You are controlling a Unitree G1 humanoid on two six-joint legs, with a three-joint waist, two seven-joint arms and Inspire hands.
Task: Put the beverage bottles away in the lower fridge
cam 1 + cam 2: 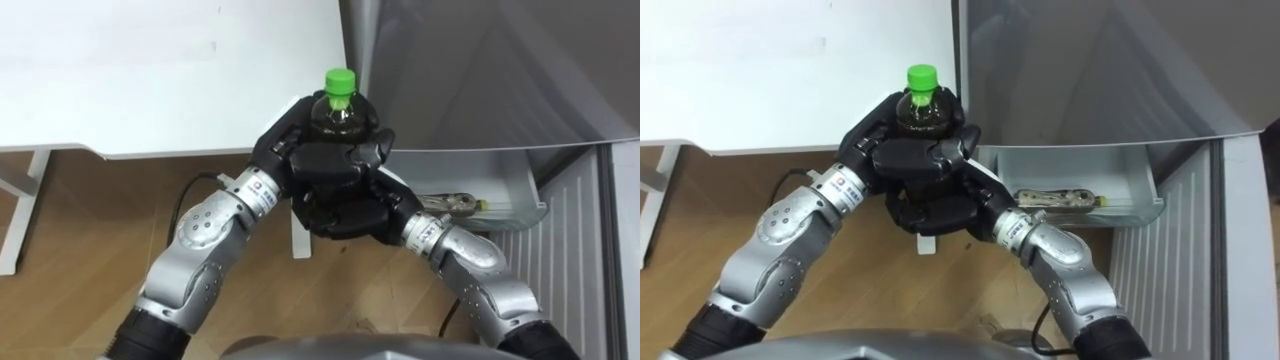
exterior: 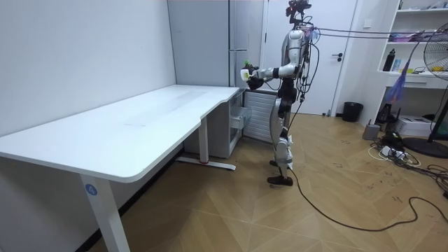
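Note:
A dark drink bottle (image 1: 341, 108) with a green cap (image 1: 341, 82) stands upright between both hands, held in front of my chest. My left hand (image 1: 290, 140) wraps its fingers round the bottle's left side. My right hand (image 1: 350, 195) cups it from below and the right, fingers curled over the front. The bottle's lower part is hidden by the fingers. In the room view I stand at the far end of the white desk, facing the grey fridge (image 2: 210, 42), with the bottle (image 2: 246, 70) raised. The fridge's lower drawer (image 1: 500, 195) stands pulled open to my right.
The white desk (image 1: 150, 80) fills the upper left, with its leg (image 1: 25, 210) on the wooden floor. A drink bottle (image 1: 455, 205) lies in the open drawer. A ribbed white fridge front (image 1: 570, 260) is at lower right. A fan (image 2: 437, 56) and shelves stand across the room.

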